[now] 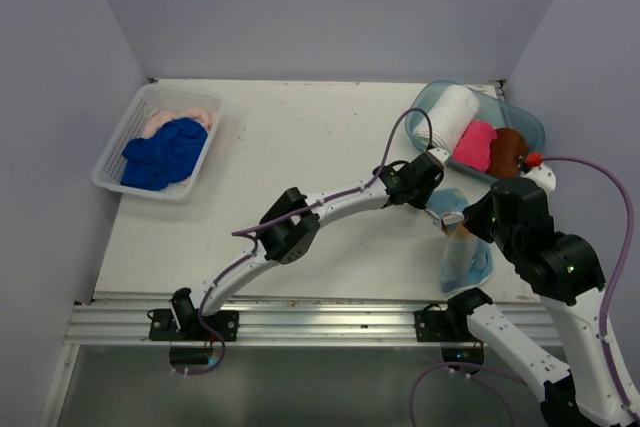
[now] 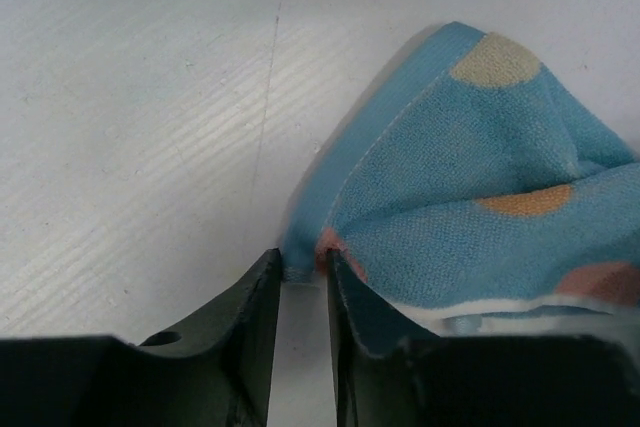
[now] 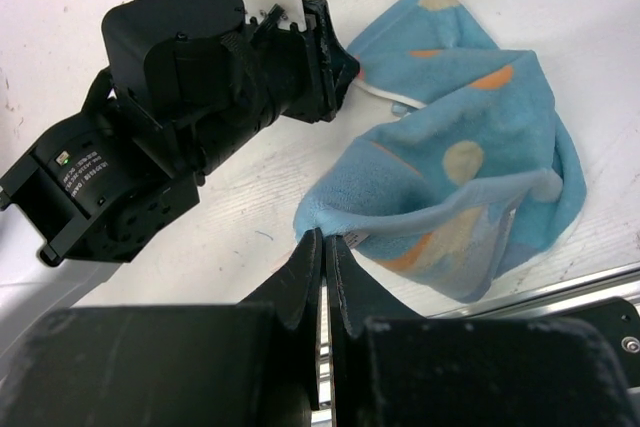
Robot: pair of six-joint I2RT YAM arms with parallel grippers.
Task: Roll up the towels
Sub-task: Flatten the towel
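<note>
The light blue cartoon-print towel (image 1: 466, 259) (image 2: 480, 187) (image 3: 455, 137) lies rumpled on the table at the front right. My left gripper (image 1: 438, 203) (image 2: 303, 261) stands at its far corner, and the narrow jaws are closing on the hem between their tips. My right gripper (image 1: 457, 231) (image 3: 325, 238) is shut on the near corner, by the label. The left gripper (image 3: 335, 62) also shows in the right wrist view, at the cloth's far edge. Rolled white (image 1: 452, 112), hot pink (image 1: 475, 144) and brown (image 1: 508, 150) towels lie in a tub.
The clear teal tub (image 1: 428, 99) sits at the back right. A white lattice basket (image 1: 113, 165) at the back left holds a royal blue towel (image 1: 165, 152) and a pale peach one (image 1: 178, 121). The table's metal front rail (image 1: 300, 319) runs just below the light blue towel.
</note>
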